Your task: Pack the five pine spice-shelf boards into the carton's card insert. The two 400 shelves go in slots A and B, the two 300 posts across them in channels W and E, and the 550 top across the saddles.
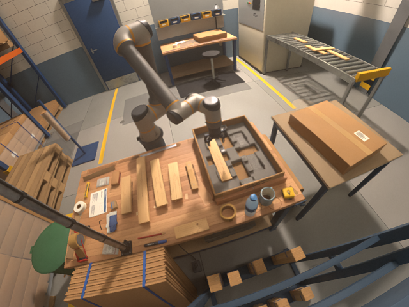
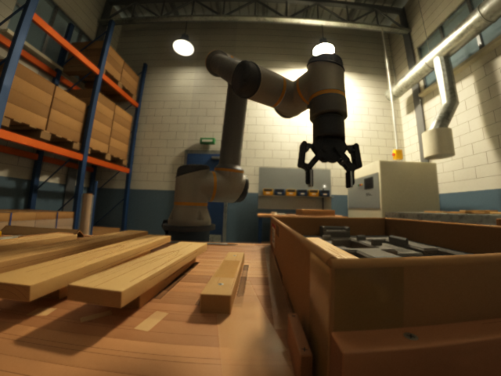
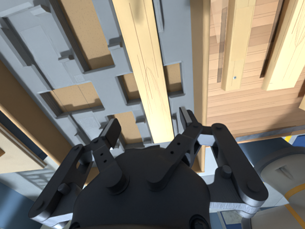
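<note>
One pine shelf board [image 1: 219,159] [image 3: 145,71] lies lengthwise in the left slot of the grey card insert [image 1: 236,154] inside the open carton [image 1: 238,158] [image 2: 388,275]. Its near end rests toward the carton's front wall. On the bench to the left lie the long top board [image 1: 142,189], two mid-length boards [image 1: 158,182] [image 1: 174,181] and a short narrow board [image 1: 191,175] [image 2: 223,281]. My gripper [image 1: 215,136] [image 2: 329,177] [image 3: 149,125] hangs open and empty above the far end of the placed board.
Behind the bench stand the arm's base, a blue door and a far workbench. A tape roll [image 1: 228,211], a bottle [image 1: 251,205], a mug [image 1: 267,195] and a yellow tape measure [image 1: 288,193] sit in front of the carton. A side table with a flat carton [image 1: 336,134] stands to the right.
</note>
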Tool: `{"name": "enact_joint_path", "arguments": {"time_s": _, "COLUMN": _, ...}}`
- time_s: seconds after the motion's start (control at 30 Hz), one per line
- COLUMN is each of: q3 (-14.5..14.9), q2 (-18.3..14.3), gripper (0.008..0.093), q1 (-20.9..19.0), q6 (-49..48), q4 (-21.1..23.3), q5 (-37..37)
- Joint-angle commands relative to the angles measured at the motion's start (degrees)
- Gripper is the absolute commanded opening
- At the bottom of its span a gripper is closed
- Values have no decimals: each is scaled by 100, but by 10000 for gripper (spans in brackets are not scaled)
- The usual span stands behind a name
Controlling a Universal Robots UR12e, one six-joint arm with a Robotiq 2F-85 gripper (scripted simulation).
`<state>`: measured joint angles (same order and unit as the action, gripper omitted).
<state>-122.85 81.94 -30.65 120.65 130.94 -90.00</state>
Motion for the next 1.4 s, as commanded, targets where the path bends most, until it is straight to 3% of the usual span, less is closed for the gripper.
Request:
{"name": "enact_joint_path", "arguments": {"time_s": 0.0, "q3": -4, "q2": -11, "gripper": 930, "q1": 1, "q6": 0, "q4": 3, "q5": 0}}
{"name": "enact_joint_path", "arguments": {"time_s": 1.07, "q3": 1, "q2": 9, "gripper": 930, "q1": 8, "q6": -264, "q4": -6, "q5": 0}}
{"name": "enact_joint_path", "arguments": {"time_s": 1.37, "q3": -219, "q2": 197, "gripper": 930, "q1": 287, "q6": -542, "q4": 26, "q5": -1}}
